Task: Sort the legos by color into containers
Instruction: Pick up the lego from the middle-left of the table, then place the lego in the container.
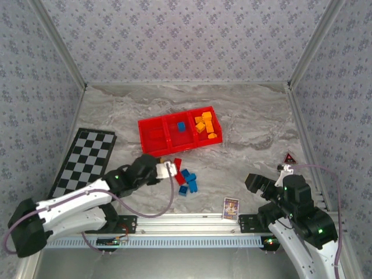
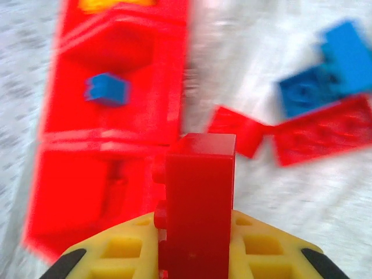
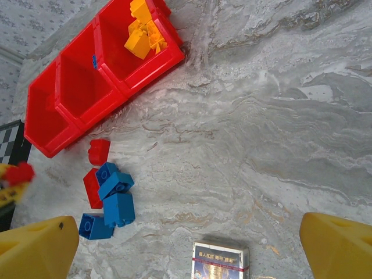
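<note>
My left gripper (image 1: 168, 169) is shut on a red lego (image 2: 200, 197), which stands upright between its yellow fingers (image 2: 110, 253), just in front of the red tray (image 1: 180, 148). The tray's right compartment holds several orange-yellow legos (image 1: 204, 124). One blue lego (image 1: 181, 126) lies in the middle compartment, and the left compartment looks bare. A loose heap of blue legos (image 3: 116, 197) and red legos (image 3: 99, 151) lies on the table right of my left gripper. My right gripper (image 3: 189, 256) hangs open above the table, well to the right of the heap.
A black-and-white checkered board (image 1: 84, 163) lies at the left. A small picture card (image 1: 231, 207) sits near the front edge between the arms. A small dark triangular marker (image 1: 289, 157) is at the right. Patterned walls close in the marble-look table.
</note>
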